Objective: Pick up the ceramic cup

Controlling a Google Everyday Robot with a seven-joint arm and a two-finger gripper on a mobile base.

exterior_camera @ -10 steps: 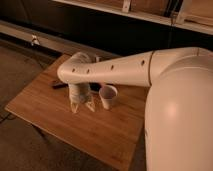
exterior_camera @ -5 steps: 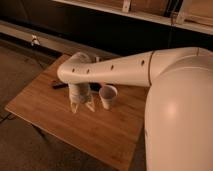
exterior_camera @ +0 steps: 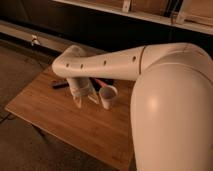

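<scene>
**Inspector:** Position of the small white handleless ceramic cup [exterior_camera: 108, 96]?

**Assessor:** Upright on the light wooden tabletop [exterior_camera: 55, 122]. It is just beside the white two-finger gripper [exterior_camera: 86, 102], toward the view's right, outside the fingers and not gripped.

**Inspector:** Gripper condition?

**Assessor:** Fingers spread, tips pointing down well above the wood, nothing between them.

**Inspector:** Clearance?

**Assessor:** The cup stands well in from the near edge, with broad bare wood in front. A dark slim object [exterior_camera: 60, 85] lies behind the arm.

I count one wooden table [exterior_camera: 45, 109], one white ceramic cup [exterior_camera: 108, 96] and two slim objects [exterior_camera: 60, 85] on it, and one gripper [exterior_camera: 86, 101], jaws apart, hanging just beside the cup.
</scene>
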